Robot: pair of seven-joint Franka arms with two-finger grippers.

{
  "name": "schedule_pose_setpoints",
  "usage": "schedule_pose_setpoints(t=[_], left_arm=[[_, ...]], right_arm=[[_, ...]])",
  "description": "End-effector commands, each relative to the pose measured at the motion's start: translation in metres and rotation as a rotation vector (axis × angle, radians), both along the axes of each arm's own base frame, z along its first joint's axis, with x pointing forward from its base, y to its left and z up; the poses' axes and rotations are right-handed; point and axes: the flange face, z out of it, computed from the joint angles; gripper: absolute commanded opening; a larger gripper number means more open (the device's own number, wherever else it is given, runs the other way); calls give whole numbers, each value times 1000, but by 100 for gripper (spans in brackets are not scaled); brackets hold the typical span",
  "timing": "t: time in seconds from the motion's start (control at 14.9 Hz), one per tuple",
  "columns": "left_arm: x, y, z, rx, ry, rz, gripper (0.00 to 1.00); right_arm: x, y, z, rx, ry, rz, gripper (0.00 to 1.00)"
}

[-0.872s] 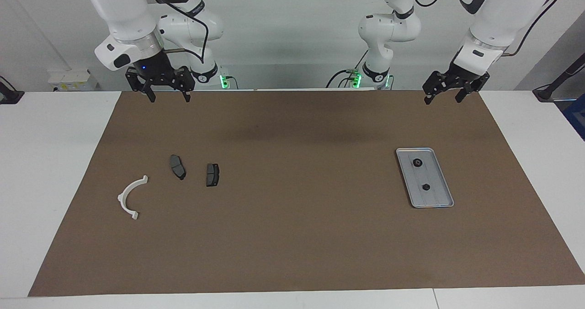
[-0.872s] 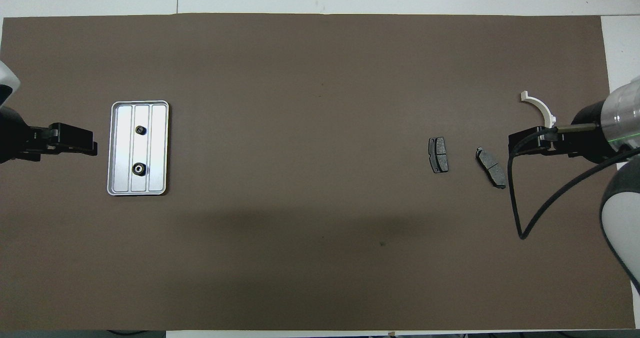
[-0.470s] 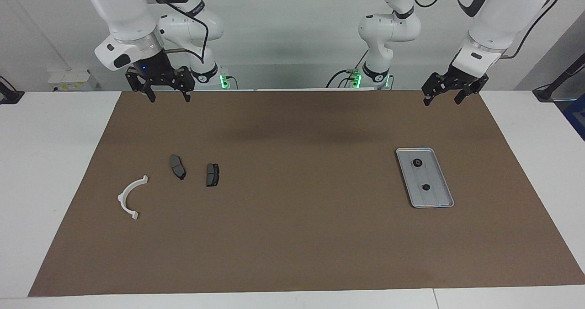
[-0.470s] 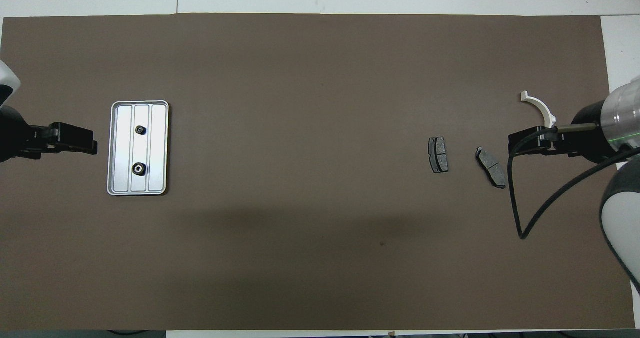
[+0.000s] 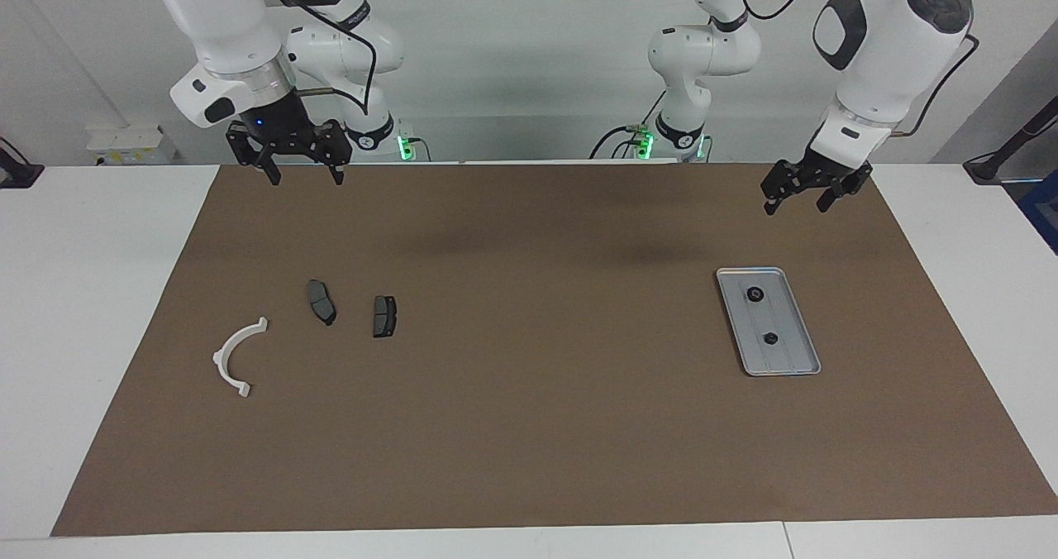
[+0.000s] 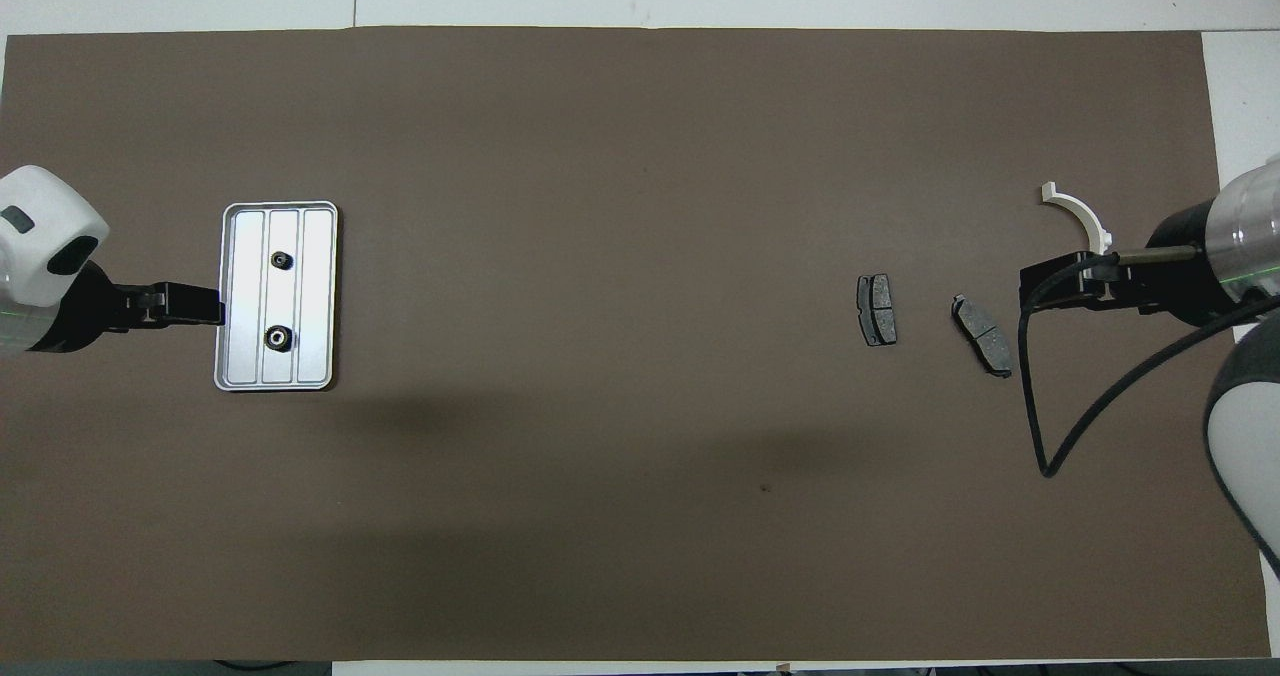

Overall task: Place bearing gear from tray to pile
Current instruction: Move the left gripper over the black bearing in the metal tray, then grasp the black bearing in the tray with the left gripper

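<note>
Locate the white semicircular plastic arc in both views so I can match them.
Facing view: the white semicircular plastic arc lies low toward that picture's left edge, on the brown mat.
Overhead view: it sits toward the right edge, partly hidden under the right gripper.
Shared landmark: the two dark grey brake-pad-shaped pieces lying beside it.
</note>
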Motion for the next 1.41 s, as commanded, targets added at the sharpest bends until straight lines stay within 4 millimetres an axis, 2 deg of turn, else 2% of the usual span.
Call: schedule_pose_setpoints(t=[0.0, 0.13, 0.2, 0.34, 0.67, 0.87, 1.21, 1.34], left_arm=[[5, 9, -51, 1, -9, -3, 97], [14, 11, -81, 4, -12, 3, 95], [11, 12, -94, 5, -18, 5, 94], [5, 14, -111, 6, -38, 5, 93], [7, 16, -150, 10, -9, 6, 92], [-4, 16, -173, 11, 8, 7, 92], [-2, 16, -191, 13, 2, 7, 92], [-1, 16, -205, 15, -3, 8, 92]], right_arm=[[-4, -6, 5, 16, -8, -24, 100], [-3, -7, 5, 17, -8, -26, 100], [-3, -7, 5, 17, -8, -27, 100], [-3, -9, 5, 18, -8, -30, 100], [-1, -12, 9, 22, -37, -37, 100], [-1, -11, 11, 23, -45, -36, 100], [-2, -9, 11, 22, -43, -32, 100], [-2, -9, 11, 24, -43, -33, 100]])
